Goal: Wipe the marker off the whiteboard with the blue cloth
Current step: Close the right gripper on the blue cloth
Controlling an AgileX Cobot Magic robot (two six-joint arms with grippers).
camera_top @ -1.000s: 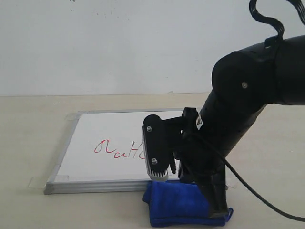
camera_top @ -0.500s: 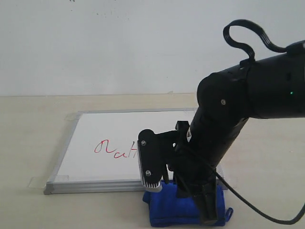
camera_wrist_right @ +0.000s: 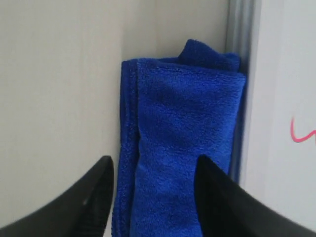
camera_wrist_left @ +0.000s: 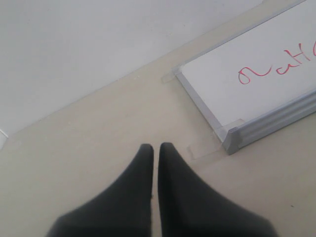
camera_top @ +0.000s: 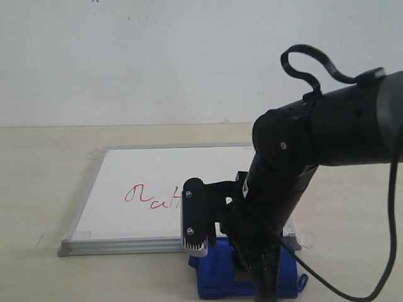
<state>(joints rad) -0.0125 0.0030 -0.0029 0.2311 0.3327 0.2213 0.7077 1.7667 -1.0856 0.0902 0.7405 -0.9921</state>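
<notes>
Lowered since the earlier frames, the right end effector (camera_wrist_right: 154, 165) is held half open just above the blue cloth (camera_wrist_right: 187, 138), with nothing gripped. The cloth is seen folded on the desk (camera_top: 38, 189), touching the near frame of the whiteboard (camera_top: 145, 170), where the red marker (camera_top: 151, 196) is left unwiped. The left end effector (camera_wrist_left: 156, 148) is closed and empty, near the board's corner.

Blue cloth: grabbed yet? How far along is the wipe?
Nothing done: the marker shows unwiped on the whiteboard. In hand: the right gripper hangs open over the blue cloth, which lies beside the board's frame. To do: close, lift, wipe. The left gripper sits shut, off the board.
</notes>
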